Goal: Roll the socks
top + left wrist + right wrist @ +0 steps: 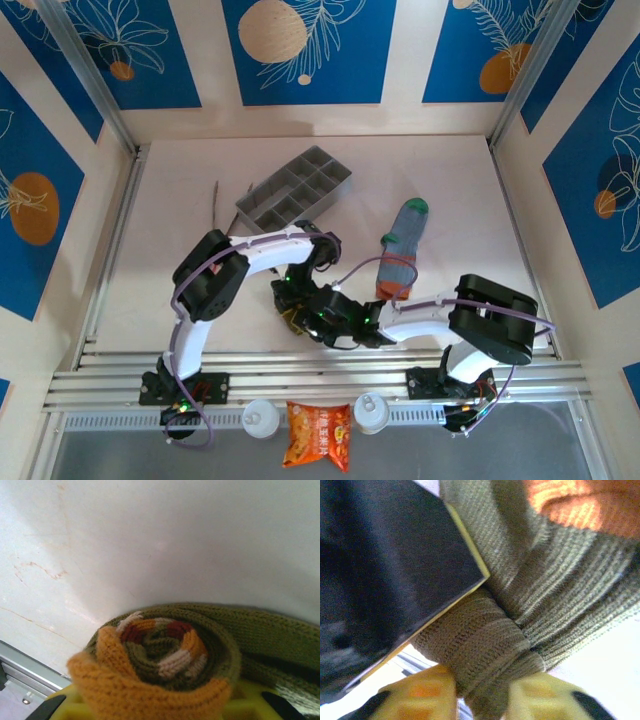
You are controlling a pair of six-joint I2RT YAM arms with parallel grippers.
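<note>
Right gripper [482, 700]: yellow fingers [420, 697] pinch a bunched fold of fabric between them.
Sock [560, 580]: olive-brown ribbed knit, orange end [575, 505] at top right.
Black slab [385, 565]: yellow-edged, against the sock, upper left.
Table [605, 680]: pale, lower right.

Olive sock [235, 630] — coarse ribbed knit, matt; table [175, 540] — smooth, faintly scuffed; edge rail [20, 667] brushed metal.

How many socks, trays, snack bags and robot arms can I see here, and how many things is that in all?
Socks: 2, the olive sock and the striped sock
Trays: 1, the tray
Snack bags: 1, the snack bag
Robot arms: 2, the left arm and the right arm
Total: 6
</note>
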